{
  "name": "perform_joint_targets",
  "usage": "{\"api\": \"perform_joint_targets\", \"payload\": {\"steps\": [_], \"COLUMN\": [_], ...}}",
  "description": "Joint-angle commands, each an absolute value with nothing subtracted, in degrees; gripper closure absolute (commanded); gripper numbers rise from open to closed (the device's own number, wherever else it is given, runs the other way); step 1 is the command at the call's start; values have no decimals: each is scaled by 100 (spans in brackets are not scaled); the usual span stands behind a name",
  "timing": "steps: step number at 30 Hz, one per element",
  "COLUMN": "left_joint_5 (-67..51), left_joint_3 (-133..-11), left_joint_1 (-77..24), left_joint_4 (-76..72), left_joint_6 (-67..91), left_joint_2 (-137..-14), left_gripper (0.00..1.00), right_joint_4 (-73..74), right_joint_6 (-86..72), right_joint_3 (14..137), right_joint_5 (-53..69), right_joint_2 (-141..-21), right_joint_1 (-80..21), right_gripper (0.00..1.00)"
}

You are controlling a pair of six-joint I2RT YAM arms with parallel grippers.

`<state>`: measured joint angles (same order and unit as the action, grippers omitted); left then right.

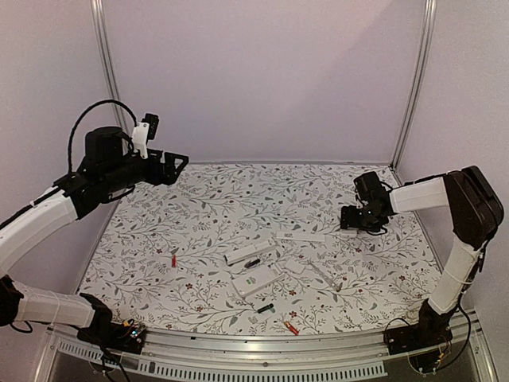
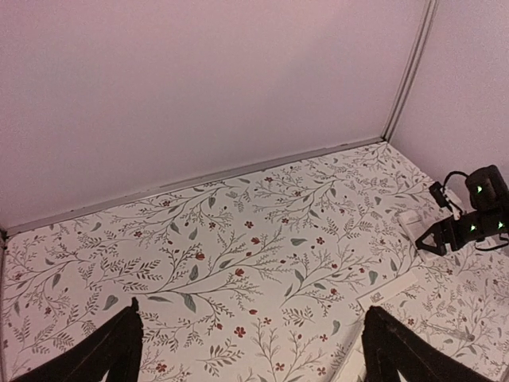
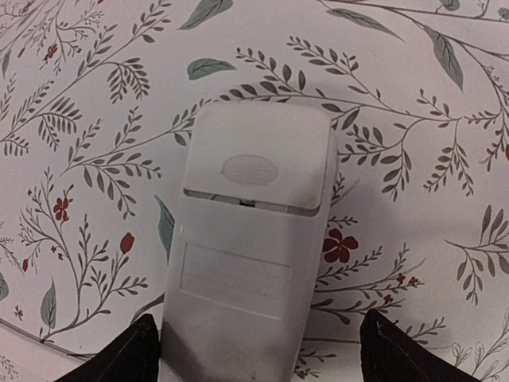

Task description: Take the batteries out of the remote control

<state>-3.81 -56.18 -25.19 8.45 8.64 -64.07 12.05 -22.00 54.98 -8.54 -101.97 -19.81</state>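
As my right pincer (image 3: 262, 354) hangs with its fingers apart, one tip in each lower corner of the wrist view, a white remote (image 3: 253, 247) lies flat on the counter (image 3: 413, 95) just below. Its lower end sits between the tips, though I cannot tell whether they touch it. Its battery cover (image 3: 258, 159), marked by an oval thumb grip, looks closed, so any batteries here are hidden. I judge the step in hand to be opening this remote. Next I must close my fingers on the sides of the body without shoving the whole remote. Farther out, in the lower part of the overhead view, loose batteries lie well apart from me: a red battery (image 1: 173, 260), a black-and-green battery (image 1: 265, 307) and an orange-red battery (image 1: 291, 327). My left pincer (image 2: 254, 354), also apart, hovers high at the upper left.
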Motion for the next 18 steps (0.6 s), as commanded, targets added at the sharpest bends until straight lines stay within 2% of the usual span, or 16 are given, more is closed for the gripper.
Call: {"api": "perform_joint_targets", "payload": {"steps": [1, 10, 16, 18], "left_joint_5": [-336, -299, -299, -296], "left_joint_3": [-5537, -5546, -5546, -5546], "left_joint_1": [-2455, -2456, -2458, -2459], "left_joint_4": [884, 900, 902, 910], "left_joint_6": [818, 801, 800, 812], "left_joint_2": [-6381, -6416, -6468, -6476], "left_gripper": [4, 4, 4, 4], "right_joint_4": [1170, 1307, 1344, 1347], "right_joint_6": [-2083, -2065, -2035, -2047], "right_joint_3": [5722, 5873, 5862, 5843], "right_joint_5": [-735, -864, -758, -781], "right_joint_2": [-10514, -10892, -10957, -10935], "right_joint_1": [-1977, -1978, -1987, -1986], "right_gripper": [15, 17, 47, 54]}}
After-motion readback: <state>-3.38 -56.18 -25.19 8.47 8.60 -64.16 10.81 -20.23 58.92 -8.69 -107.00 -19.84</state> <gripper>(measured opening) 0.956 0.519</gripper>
